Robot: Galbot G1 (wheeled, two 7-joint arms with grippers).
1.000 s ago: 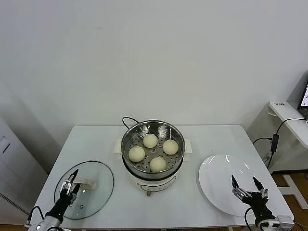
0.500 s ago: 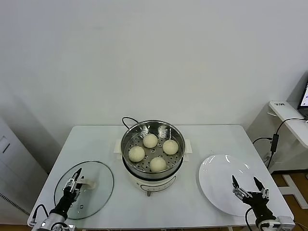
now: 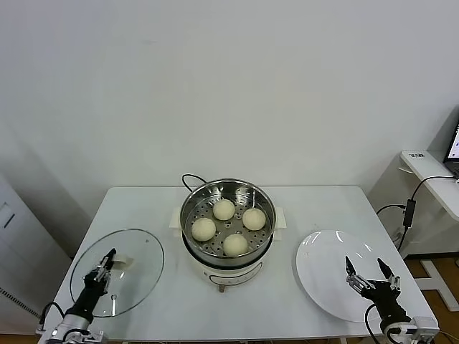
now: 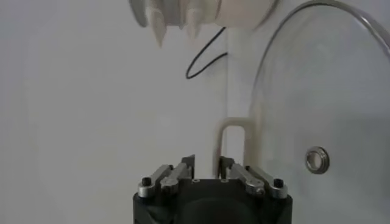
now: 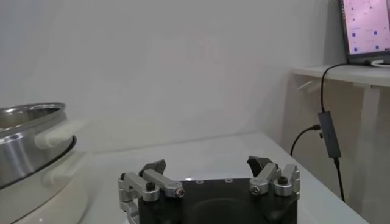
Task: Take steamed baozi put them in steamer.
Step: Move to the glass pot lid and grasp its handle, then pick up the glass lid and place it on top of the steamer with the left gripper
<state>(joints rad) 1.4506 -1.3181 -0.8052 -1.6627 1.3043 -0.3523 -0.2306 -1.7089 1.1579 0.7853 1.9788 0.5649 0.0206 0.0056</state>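
Four pale baozi (image 3: 224,209) (image 3: 254,218) (image 3: 204,228) (image 3: 235,244) sit on the perforated tray inside the shiny steamer (image 3: 185,215) at the table's middle; its steel wall (image 5: 30,131) also shows in the right wrist view. At the front left, my left gripper (image 3: 106,261) (image 4: 207,161) is shut on the cream handle (image 4: 234,128) of the round glass lid (image 3: 136,265) (image 4: 317,91), which hangs tilted. My right gripper (image 3: 363,266) (image 5: 207,163) is open and holds nothing, over the near edge of the white plate (image 3: 323,258).
The steamer's black cord (image 3: 188,179) loops behind the pot. A side table (image 3: 430,165) with a laptop and a hanging cable stands off the right edge. The table's front edge runs just below both grippers.
My left gripper has closed on the lid's handle. The lid has come up off the table, tilted, and shifted left. The right arm has barely moved.
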